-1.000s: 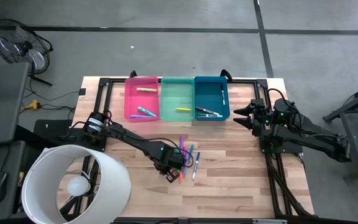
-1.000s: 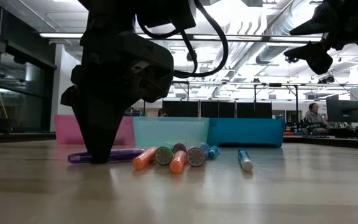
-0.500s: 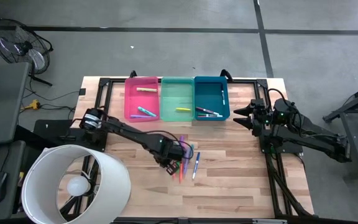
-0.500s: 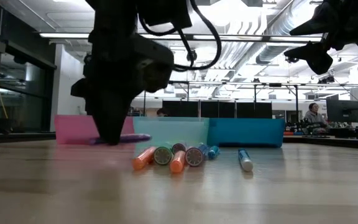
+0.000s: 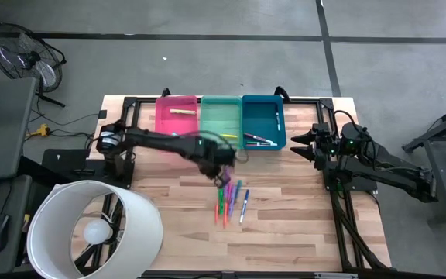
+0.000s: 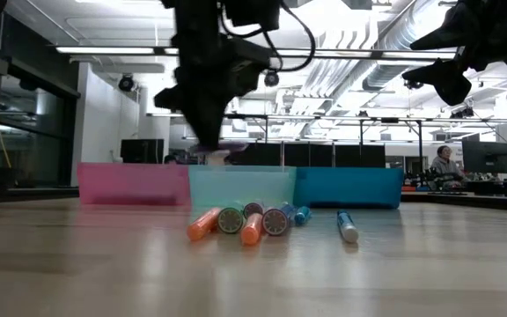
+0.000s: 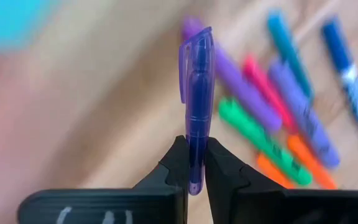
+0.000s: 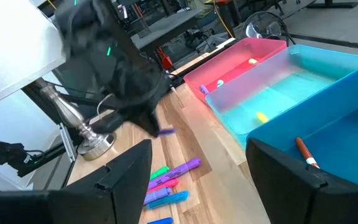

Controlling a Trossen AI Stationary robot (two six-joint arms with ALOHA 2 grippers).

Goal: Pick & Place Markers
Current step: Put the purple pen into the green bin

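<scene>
My left gripper (image 7: 193, 163) is pinched tight on a translucent purple marker (image 7: 196, 112) with a pocket clip, gripping it near one end so the rest of the pen sticks straight out past my fingertips (image 7: 178, 163). I hang in the air above the pale wooden table (image 5: 300, 217), lifted clear of the board, just in front of the green translucent plastic bin (image 5: 221, 118) on its side facing the loose markers. In the low view my left gripper (image 6: 208, 132) hangs above that bin's front wall, with the purple marker (image 6: 216, 151) showing at its tip. The other loose markers (image 5: 231, 201) lie together on the wood in front of the green bin: purple, pink, green, orange, teal and a blue-and-white one, side by side and partly touching. A pink plastic bin (image 5: 176, 122) and a blue plastic bin (image 5: 263, 120) flank the green bin, each with a few markers inside. My right gripper (image 5: 301, 144) waits off to the blue bin's far side, near the table's edge, its fingers (image 8: 294, 169) spread wide and empty.
</scene>
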